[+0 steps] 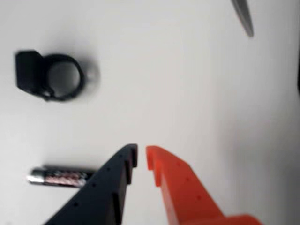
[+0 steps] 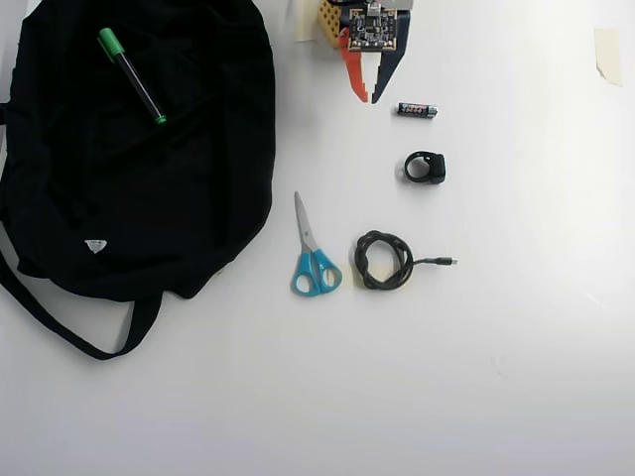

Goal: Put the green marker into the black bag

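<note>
Seen from overhead, one black bag (image 2: 149, 198) sprawls over the left of the white counter (image 2: 516, 377), its strap looping out at 7 o'clock and running off the left edge. One green marker (image 2: 132, 76) lies on top of the bag's fabric at about 11 o'clock on the bag, cap toward the upper left; whether it sits inside an opening cannot be told. Right of the bag lies one pair of blue-handled scissors (image 2: 310, 252), blades pointing to 12 o'clock, then one coiled black cable (image 2: 384, 260) with its plug trailing toward 3 o'clock. At 12 o'clock of the frame the gripper (image 2: 365, 99) points down the picture, one finger orange and one dark, tips slightly parted and holding nothing; the arm behind it is cut off by the top edge. Just right of it lies one small battery (image 2: 418, 110), with one black ring-shaped clip (image 2: 426, 168) at its 6 o'clock. In the blurred wrist view, the gripper (image 1: 141, 156) shows a narrow gap, the battery (image 1: 58, 177) partly hidden behind the dark finger, the clip (image 1: 49, 77) at 10 o'clock, and only the scissors' tip (image 1: 243, 18) at 1 o'clock.
</note>
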